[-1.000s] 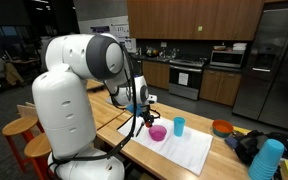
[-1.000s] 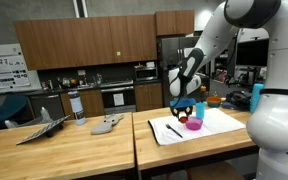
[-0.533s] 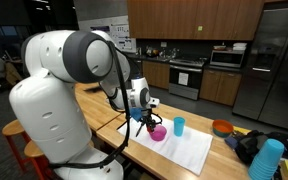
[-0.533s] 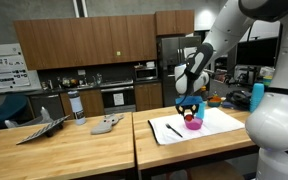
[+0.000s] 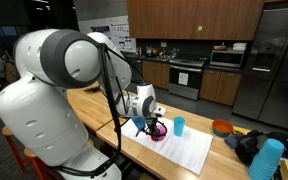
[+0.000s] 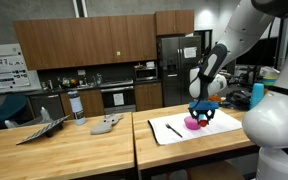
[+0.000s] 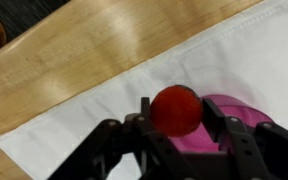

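In the wrist view my gripper (image 7: 176, 112) is shut on a red ball (image 7: 176, 108), with one dark finger on each side of it. The ball hangs just above the near rim of a pink bowl (image 7: 240, 108), which stands on a white mat (image 7: 234, 45). Both exterior views show the gripper (image 5: 148, 120) (image 6: 201, 110) low over the pink bowl (image 5: 159, 133) (image 6: 193, 124). The ball itself can be made out in the second one.
A blue cup (image 5: 179, 126) stands on the mat (image 5: 189, 150) just past the bowl. A black fork (image 6: 173, 129) lies on the mat's other side. An orange bowl (image 5: 222, 127) and a blue stack (image 5: 267, 160) sit further along the wooden table (image 7: 74, 60).
The arm has swung across the mat with the red ball, and now stands at the pink bowl. The grip on the ball has not changed.
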Tool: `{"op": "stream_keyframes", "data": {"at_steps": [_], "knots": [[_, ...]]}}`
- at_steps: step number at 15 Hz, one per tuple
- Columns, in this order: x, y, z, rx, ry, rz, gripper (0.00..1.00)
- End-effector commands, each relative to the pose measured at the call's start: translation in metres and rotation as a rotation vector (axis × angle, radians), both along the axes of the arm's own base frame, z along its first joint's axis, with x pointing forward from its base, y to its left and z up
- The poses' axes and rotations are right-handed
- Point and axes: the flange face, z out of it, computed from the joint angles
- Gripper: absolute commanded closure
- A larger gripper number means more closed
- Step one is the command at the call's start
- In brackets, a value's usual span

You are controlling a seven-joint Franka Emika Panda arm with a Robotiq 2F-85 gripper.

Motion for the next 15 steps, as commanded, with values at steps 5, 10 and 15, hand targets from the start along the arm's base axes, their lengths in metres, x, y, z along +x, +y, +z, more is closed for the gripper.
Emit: {"op": "stream_keyframes", "data": {"at_steps": [5,10,15], "knots": [[0.035,0.008,0.037,0.019,-0.099,0.001,0.73],[0.078,0.038,0.062,0.009,-0.146,0.069,0.73],[0.093,0.056,0.06,0.017,-0.134,0.078,0.73]]}}
